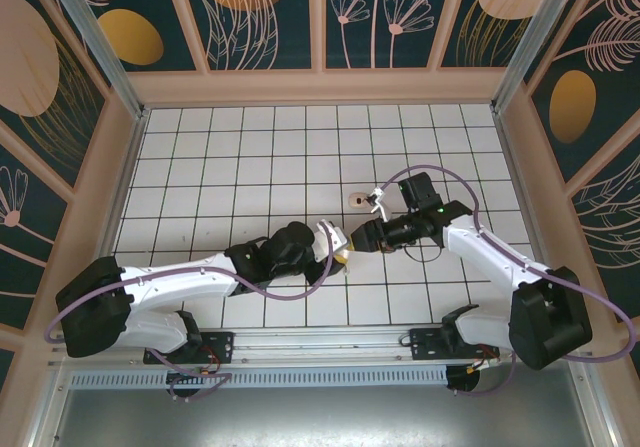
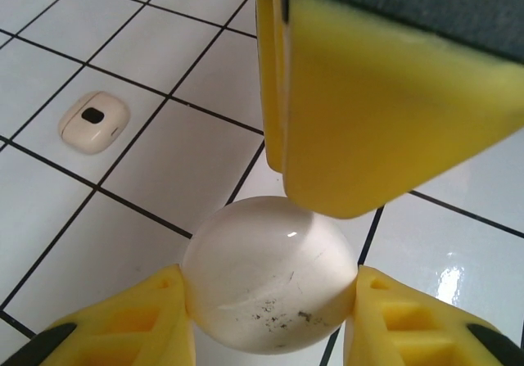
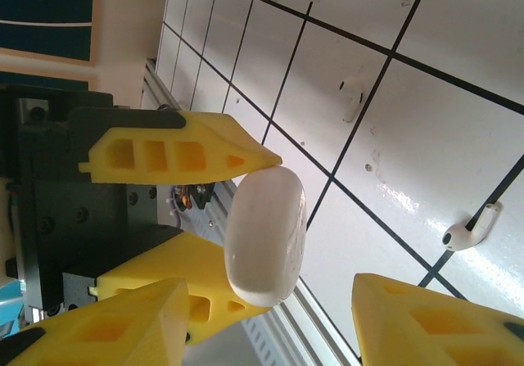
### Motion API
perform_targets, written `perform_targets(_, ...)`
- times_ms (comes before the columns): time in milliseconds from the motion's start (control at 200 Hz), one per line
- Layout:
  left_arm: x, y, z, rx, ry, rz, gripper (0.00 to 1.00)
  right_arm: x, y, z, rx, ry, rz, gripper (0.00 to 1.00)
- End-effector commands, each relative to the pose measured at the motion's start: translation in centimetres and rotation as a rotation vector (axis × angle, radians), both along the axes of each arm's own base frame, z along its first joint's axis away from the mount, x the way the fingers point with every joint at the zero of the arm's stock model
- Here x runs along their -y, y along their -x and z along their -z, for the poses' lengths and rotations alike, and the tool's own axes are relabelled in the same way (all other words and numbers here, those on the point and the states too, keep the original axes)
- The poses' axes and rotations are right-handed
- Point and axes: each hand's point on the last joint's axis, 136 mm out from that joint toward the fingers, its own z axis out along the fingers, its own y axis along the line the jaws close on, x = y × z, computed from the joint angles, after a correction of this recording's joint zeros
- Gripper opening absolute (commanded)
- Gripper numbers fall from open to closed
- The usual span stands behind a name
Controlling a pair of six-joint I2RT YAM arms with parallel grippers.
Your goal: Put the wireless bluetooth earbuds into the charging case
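Left end effector (image 2: 270,288): closed narrowly on a round pale disc (image 2: 262,251), one yellow finger at each side of its rim. The disc is held above the table (image 2: 164,178).

Right end effector (image 3: 270,292): jaws stand part open and grip nothing. The disc sits edge-on between its fingertips (contact cannot be confirmed). In the left wrist view one of its fingers hangs directly over the disc.

Charging case (image 2: 94,122): flat on a white tile with its dark oval mark upward and its lid apparently closed. It lies a little beyond the left end effector and clear of both fingers. In the top view it is just beyond the point where the two end effectors meet.

First earbud (image 3: 354,96) and second earbud (image 3: 471,228): both loose on the table beyond the right end effector, apart from each other. Neither is held.
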Motion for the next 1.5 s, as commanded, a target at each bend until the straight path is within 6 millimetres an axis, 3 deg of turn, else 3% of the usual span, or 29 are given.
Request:
perform_targets(0, 0.9, -0.4, -3.0, 0.044, 0.082, 0.014, 0.3, -0.5, -0.3, -1.1, 0.019, -0.016, -0.005, 0.55)
perform_targets(335, 1.4, -0.4, -5.3, 0.047, 0.165, 0.008, 0.3, -1.2, -0.1, -2.2, 0.037, -0.065, -0.026, 0.46)
perform_targets(821, 1.7, -0.5, -6.8, 0.063, 0.191, 0.011, 0.32, -1.4, 0.8, -3.5, 0.055, -0.123, -0.044, 0.24)
perform_targets(1061, 1.2, -1.4, -7.7, 0.084, 0.189, -0.045, 0.65, -1.1, 0.3, -4.8, 0.143, -0.147, -0.019, 0.2)
perform_targets(1171, 0.5, -2.0, -8.1, 0.081, 0.196, -0.069, 0.69, -0.8, -0.5, -5.3, 0.192, -0.161, 0.012, 0.2)
perform_targets(1266, -0.4, -2.8, -8.9, 0.061, 0.236, -0.093, 0.86, -0.1, -1.6, -5.5, 0.213, -0.159, 0.051, 0.2)
perform_targets(1491, -3.2, -3.8, -11.1, 0.069, 0.344, -0.127, 0.87, 0.5, -4.1, -7.1, 0.296, -0.172, 0.113, 0.2)
